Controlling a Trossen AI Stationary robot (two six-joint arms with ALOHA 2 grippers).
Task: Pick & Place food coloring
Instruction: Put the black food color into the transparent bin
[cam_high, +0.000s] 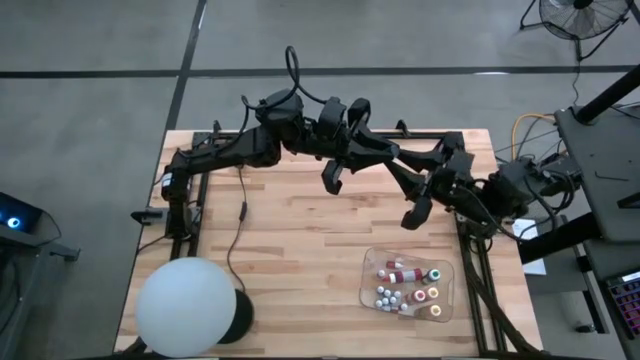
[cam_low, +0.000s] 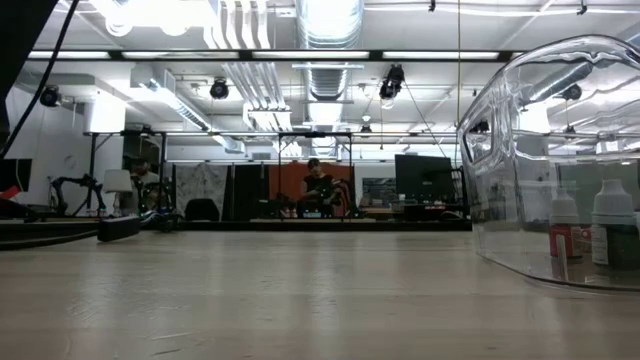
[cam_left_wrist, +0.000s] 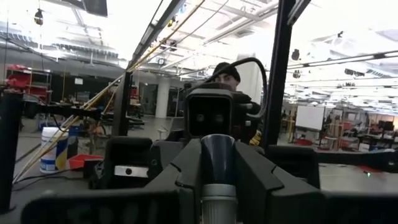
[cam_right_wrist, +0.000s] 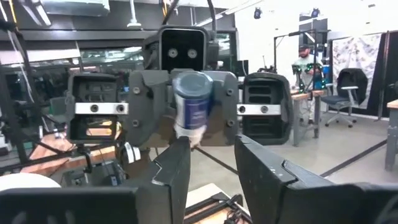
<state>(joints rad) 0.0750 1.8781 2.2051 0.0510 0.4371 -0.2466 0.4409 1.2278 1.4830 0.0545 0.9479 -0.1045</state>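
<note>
Low view: clear tray (cam_low: 520, 150) cut off by the right edge; labels of the bottles (cam_low: 585, 230) inside too blurred to read. High view: white ball (cam_high: 186, 305) cropped at the bottom edge; individual food coloring bottles (cam_high: 405, 283) too small to count reliably.

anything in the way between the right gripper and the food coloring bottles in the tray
Nothing visible does. The right gripper hangs open in the air over bare wood beside the clear tray. The food coloring bottles lie inside the tray, with only its low wall around them.
</note>
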